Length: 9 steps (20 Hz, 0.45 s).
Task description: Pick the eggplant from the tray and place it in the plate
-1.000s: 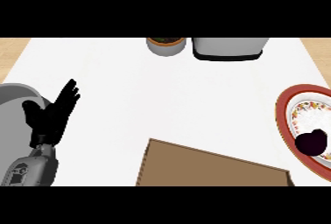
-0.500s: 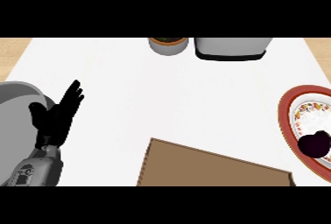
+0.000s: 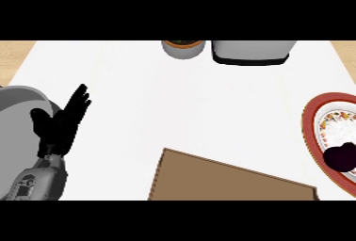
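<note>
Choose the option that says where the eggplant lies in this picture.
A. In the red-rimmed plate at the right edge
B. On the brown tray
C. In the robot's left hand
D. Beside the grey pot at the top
A: the dark eggplant rests in the red-rimmed plate at the right edge, apart from the brown tray, while the left hand is open at the left, holding nothing.

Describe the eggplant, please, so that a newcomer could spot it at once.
Look to the counter's right edge, where a red-rimmed patterned plate is partly cut off by the view. The eggplant lies on its lower part: a dark purple, nearly black rounded lump, the only dark thing on the pale plate.
</note>
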### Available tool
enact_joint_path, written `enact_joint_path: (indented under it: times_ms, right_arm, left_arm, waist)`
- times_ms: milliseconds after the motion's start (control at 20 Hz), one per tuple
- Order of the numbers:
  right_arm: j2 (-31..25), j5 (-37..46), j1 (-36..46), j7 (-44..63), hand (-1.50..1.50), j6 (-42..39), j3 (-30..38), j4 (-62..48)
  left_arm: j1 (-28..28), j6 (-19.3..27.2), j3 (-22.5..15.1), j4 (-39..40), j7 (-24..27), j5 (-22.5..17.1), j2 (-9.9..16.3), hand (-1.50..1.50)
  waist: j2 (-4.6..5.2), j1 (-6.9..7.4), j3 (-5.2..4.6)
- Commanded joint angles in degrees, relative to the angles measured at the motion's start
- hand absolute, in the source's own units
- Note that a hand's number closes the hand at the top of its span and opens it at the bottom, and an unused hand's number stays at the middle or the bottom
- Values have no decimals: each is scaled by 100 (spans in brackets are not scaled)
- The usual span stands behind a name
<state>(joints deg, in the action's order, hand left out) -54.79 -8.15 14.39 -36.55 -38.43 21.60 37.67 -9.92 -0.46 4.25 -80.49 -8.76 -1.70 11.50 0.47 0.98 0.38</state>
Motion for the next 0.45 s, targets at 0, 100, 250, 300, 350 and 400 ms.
enact_joint_path:
  times_ms: [0, 100, 250, 300, 350, 400]
  right_arm:
    - [-206, 1, 0, -1030, -150, -1185, -55, -381]
    - [-249, 26, -73, -1174, -150, -1122, -98, -452]
    - [-219, 183, -68, -1308, -150, -853, -275, -486]
    - [-368, 173, 72, -1199, -150, -859, -283, -546]
    - [-402, 158, -114, -1368, -150, -883, -263, -613]
    - [-433, 213, -3, -1260, -150, -869, -376, -577]
  left_arm:
    - [105, 111, -60, -63, 45, 110, -74, 0]
    - [-59, 135, -64, -61, -91, 72, -116, 0]
    - [-98, -2, 46, 46, -29, -6, 20, 0]
    - [-16, 73, -90, 35, 70, 116, -99, 0]
    - [-65, 36, 21, 91, 99, 50, -22, 0]
    - [-173, 11, 17, 172, -11, 22, -24, 0]
  waist:
    - [1, 39, 2]
    - [14, 20, 14]
    - [25, 49, 14]
    - [32, 90, 14]
    - [34, 28, 20]
    - [53, 64, 23]
